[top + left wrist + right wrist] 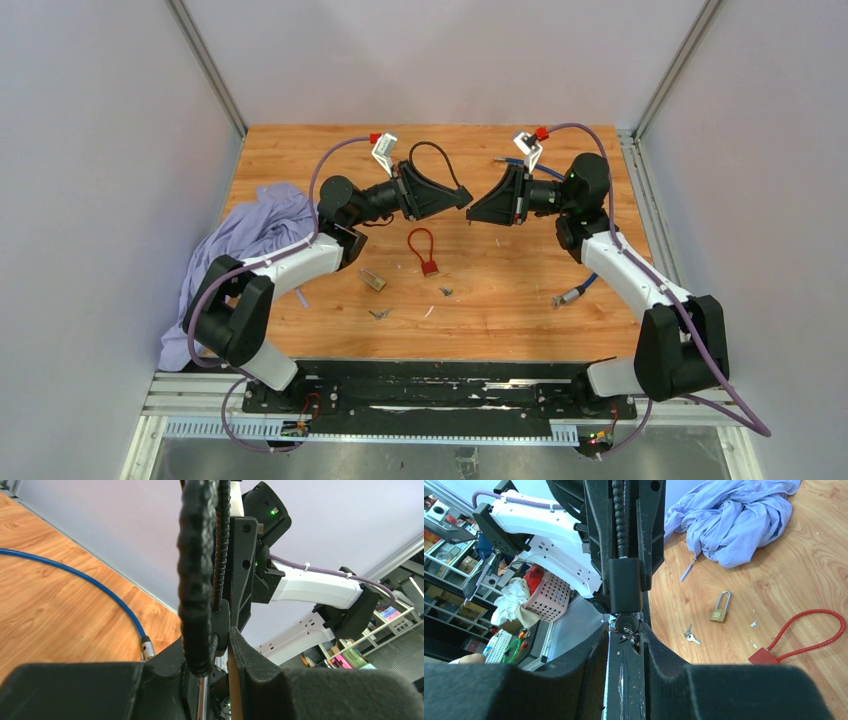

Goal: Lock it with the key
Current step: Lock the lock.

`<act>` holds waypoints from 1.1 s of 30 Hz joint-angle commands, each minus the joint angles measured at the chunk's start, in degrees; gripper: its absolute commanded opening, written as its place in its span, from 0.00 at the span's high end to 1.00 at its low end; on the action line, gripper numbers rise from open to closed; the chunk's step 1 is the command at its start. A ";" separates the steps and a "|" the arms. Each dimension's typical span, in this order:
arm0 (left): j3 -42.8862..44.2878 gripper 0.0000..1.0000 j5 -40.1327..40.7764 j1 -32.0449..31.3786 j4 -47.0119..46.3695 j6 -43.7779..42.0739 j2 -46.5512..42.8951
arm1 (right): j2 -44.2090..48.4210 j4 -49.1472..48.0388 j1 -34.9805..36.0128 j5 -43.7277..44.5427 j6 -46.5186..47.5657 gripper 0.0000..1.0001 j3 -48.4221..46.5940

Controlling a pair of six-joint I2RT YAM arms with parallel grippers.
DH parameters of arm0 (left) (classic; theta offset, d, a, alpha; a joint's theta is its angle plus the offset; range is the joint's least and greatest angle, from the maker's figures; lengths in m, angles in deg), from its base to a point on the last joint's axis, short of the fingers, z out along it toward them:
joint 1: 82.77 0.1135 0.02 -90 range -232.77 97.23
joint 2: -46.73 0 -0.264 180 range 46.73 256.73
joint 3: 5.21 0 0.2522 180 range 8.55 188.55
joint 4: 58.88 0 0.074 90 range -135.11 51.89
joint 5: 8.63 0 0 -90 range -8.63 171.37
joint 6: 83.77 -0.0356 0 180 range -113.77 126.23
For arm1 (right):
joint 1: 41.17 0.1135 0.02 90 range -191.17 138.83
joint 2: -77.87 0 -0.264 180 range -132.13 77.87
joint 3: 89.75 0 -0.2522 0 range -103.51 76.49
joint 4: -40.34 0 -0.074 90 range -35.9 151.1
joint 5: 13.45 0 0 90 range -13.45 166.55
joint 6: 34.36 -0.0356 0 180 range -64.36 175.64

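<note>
**Key at the keyhole, grip unconfirmed**

My left end effector (222,642) is clamped on the body of the black cable lock (624,585). It holds the lock in the air, above the desk (520,290) and on the far side of the red cable lock (424,252). My right end effector (477,208) meets it there. Its jaws stand narrow around the key (628,626) at the cylinder, but I cannot tell whether the pads actually grip it.

If they close off-centre, I judge the key could tilt or slip when I turn it. A hard twist could also spin the lock body inside my left hold.

The lock's long axis runs level from one end effector to the other. Its keyhole end faces my right one, and its ribbed loop (196,570) arcs away from the red cable lock.
</note>
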 commanded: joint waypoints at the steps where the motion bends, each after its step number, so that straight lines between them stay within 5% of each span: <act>1: -0.44 1.00 -0.40 -0.24 -1.59 -1.42 -0.73 | -0.44 -2.24 -0.77 -1.26 -1.34 0.71 -1.23; 25: -0.66 1.00 -0.51 -1.03 -1.23 -2.10 -1.06 | -2.03 1.90 -1.31 0.95 -0.22 0.72 -2.91; 33: -0.63 1.00 -0.12 -1.11 -0.87 -1.94 -1.17 | -0.91 6.92 -1.41 2.79 4.96 0.89 -2.95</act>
